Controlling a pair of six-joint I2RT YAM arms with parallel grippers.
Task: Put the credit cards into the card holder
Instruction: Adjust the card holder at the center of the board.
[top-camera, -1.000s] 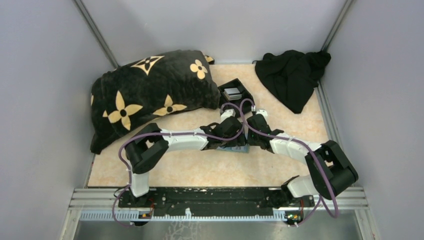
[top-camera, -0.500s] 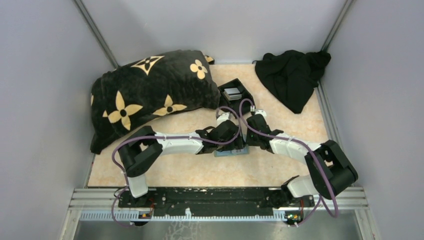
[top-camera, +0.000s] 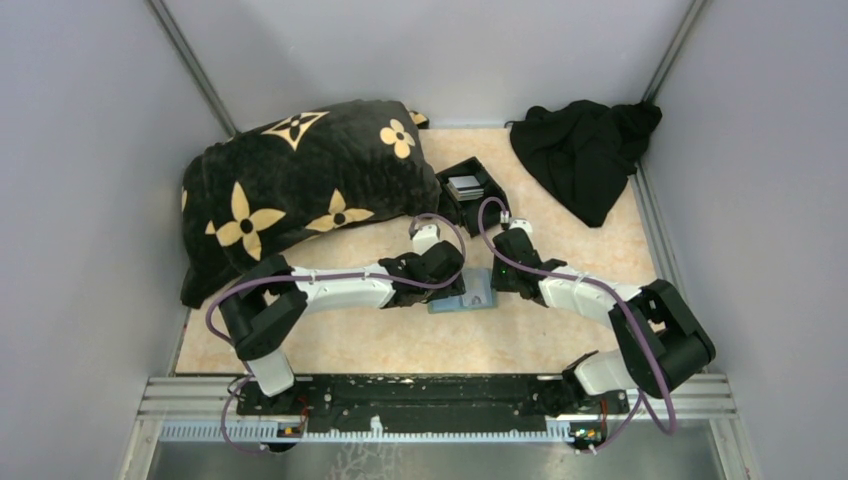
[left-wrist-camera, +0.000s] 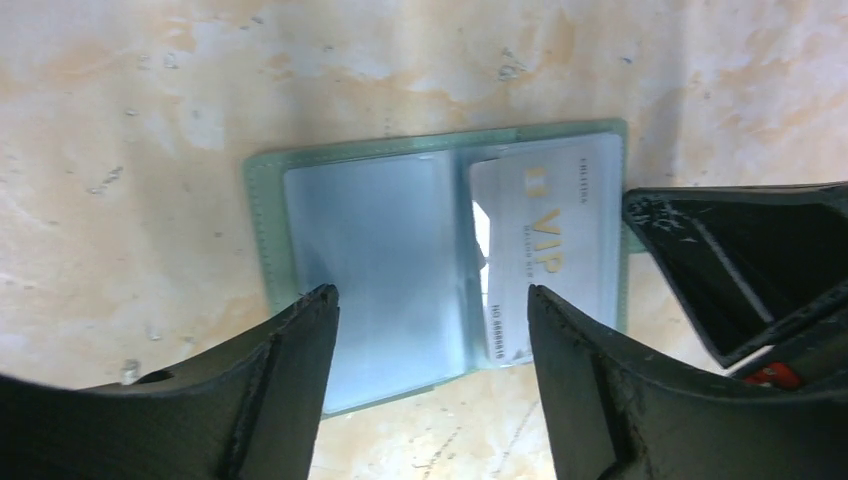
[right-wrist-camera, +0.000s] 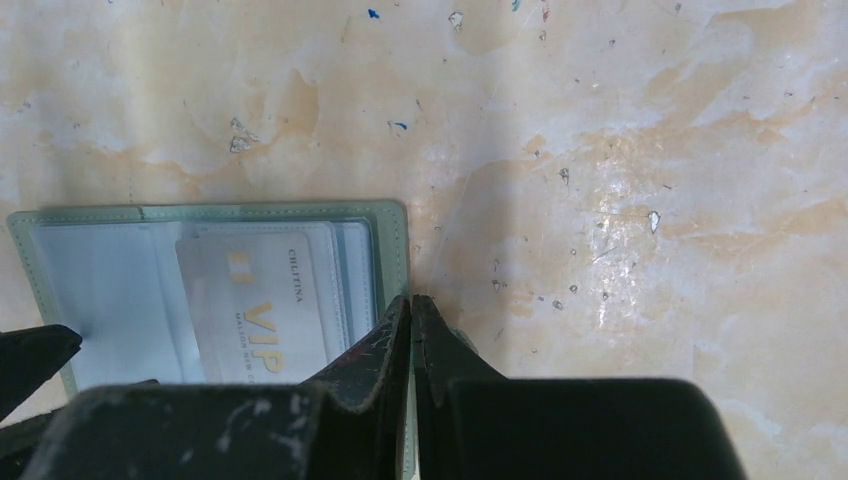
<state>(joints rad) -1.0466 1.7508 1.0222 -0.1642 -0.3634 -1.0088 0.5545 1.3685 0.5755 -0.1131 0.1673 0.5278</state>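
Note:
The sage card holder (top-camera: 463, 300) lies open and flat on the table between both arms. In the left wrist view the card holder (left-wrist-camera: 365, 250) shows an empty clear left pocket, and a pale credit card (left-wrist-camera: 545, 250) marked VIP sits in the right pocket. My left gripper (left-wrist-camera: 430, 295) hovers open over the holder's near edge, nothing between its fingers. My right gripper (right-wrist-camera: 412, 298) is shut, its tips at the right edge of the card holder (right-wrist-camera: 110, 275), beside the credit card (right-wrist-camera: 265, 310). More credit cards (top-camera: 465, 186) lie in a black box.
The black open box (top-camera: 485, 178) stands just behind the grippers. A large black pillow (top-camera: 300, 190) with tan flowers fills the back left. A black cloth (top-camera: 585, 150) is heaped at the back right. Grey walls close in both sides.
My left arm has drawn back to the left, uncovering more of the holder. The right arm has stayed at the holder's right edge.

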